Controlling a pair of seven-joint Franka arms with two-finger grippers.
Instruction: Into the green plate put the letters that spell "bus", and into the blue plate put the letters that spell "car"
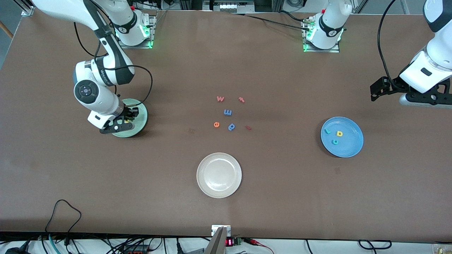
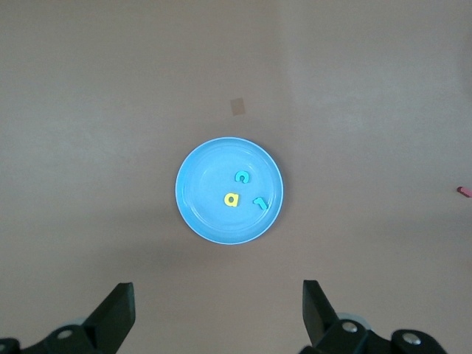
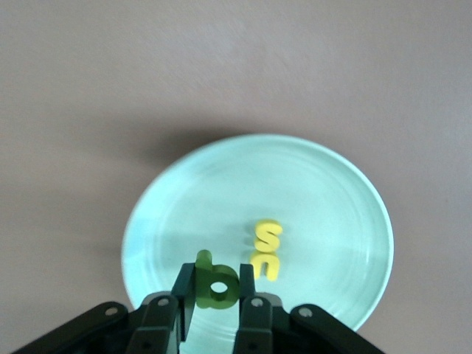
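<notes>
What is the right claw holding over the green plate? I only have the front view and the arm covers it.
Observer: The right claw is shut on the green b, above the green plate.
Operator: Anything already in that plate?
Observer: Yes, a yellow s and a yellow u lie in it, side by side.
Operator: And the left claw?
Observer: The left claw is open and empty; its camera looks down on the blue plate, which holds the teal c, yellow a and teal r.
</notes>
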